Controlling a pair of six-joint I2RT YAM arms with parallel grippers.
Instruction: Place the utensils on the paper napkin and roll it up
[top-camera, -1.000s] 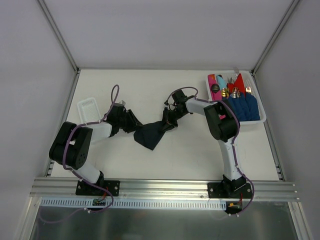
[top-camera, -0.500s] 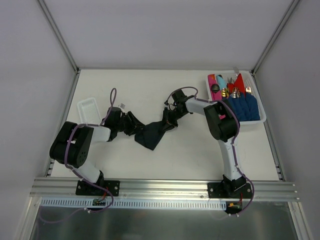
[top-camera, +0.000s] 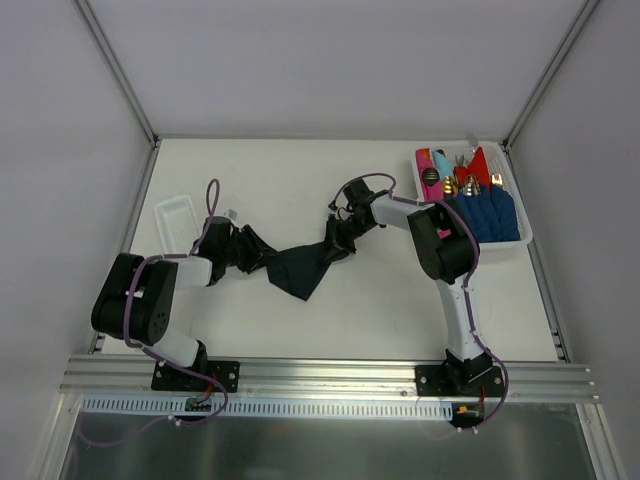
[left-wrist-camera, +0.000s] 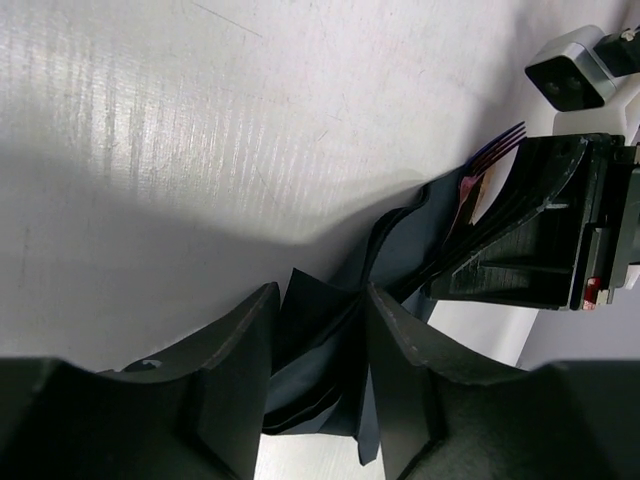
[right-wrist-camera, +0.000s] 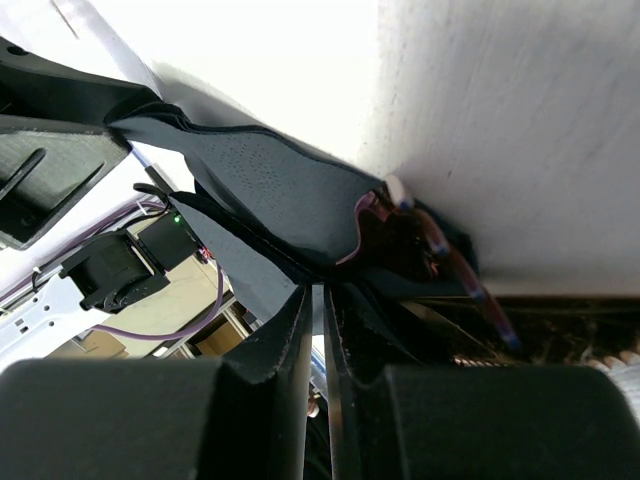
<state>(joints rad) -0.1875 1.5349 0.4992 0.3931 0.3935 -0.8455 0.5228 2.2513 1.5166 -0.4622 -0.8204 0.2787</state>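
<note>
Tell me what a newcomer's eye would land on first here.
First, the dark paper napkin stretched mid-table, the left gripper partly open around one end and the right gripper pinching the other. Next, the white bin at the far right, packed with blue, red and pink rolled napkins and utensils.

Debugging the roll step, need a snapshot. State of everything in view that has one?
napkin: unrolled, bunched, stretched between both claws
left claw: closing on a fold of the napkin
right claw: pinched shut on the napkin's other end
fork: tucked in the napkin beside the right claw, tines sticking out
bin: holding rolled napkins and utensils
</note>
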